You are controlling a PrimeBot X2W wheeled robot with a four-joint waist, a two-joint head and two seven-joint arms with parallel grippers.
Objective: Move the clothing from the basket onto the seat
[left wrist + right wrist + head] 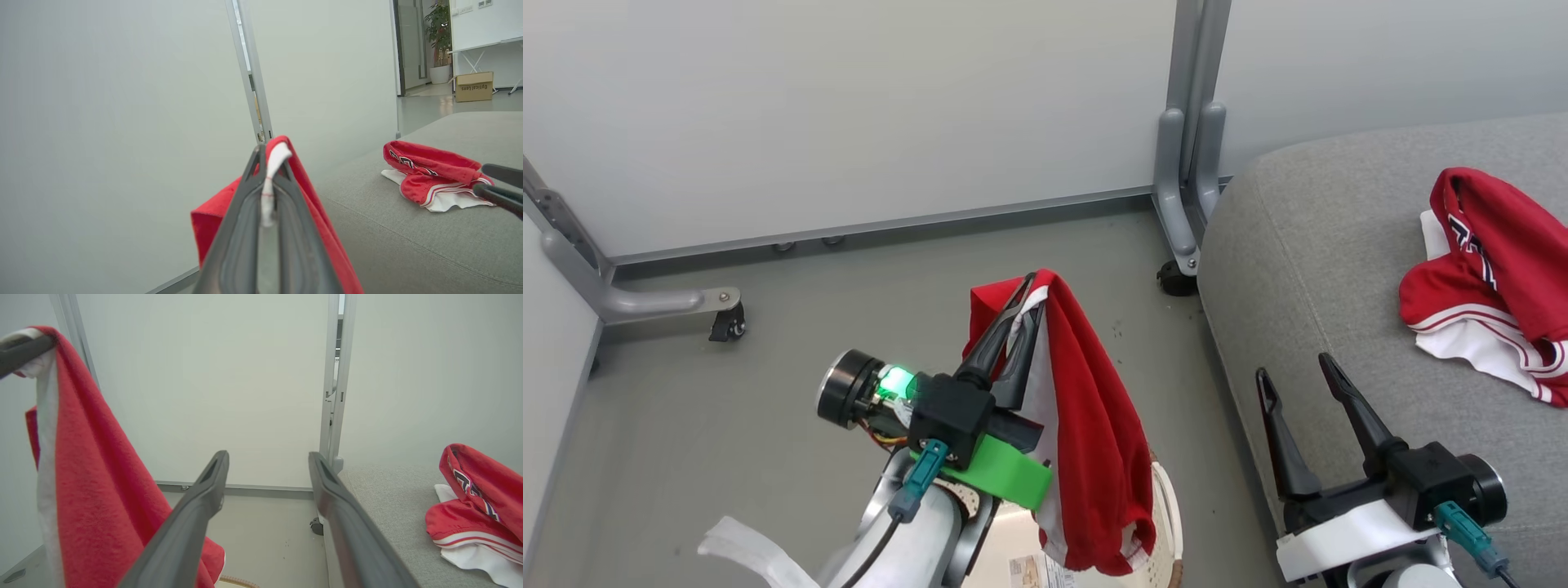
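My left gripper (1027,298) is shut on a red garment with white trim (1086,425), which hangs from its fingertips over the cream basket (1168,506) at the bottom of the head view. The same garment (322,228) drapes over the shut fingers in the left wrist view and hangs at the left (98,490) of the right wrist view. Another red and white garment with dark lettering (1494,278) lies crumpled on the grey seat (1323,245) at the right. My right gripper (1294,367) stands open and empty above the seat's front edge.
White partition panels on grey metal legs with castors (1184,212) stand behind the grey floor (849,327). A second castor leg (670,304) is at the left. A cardboard box (474,86) sits far off in the room beyond.
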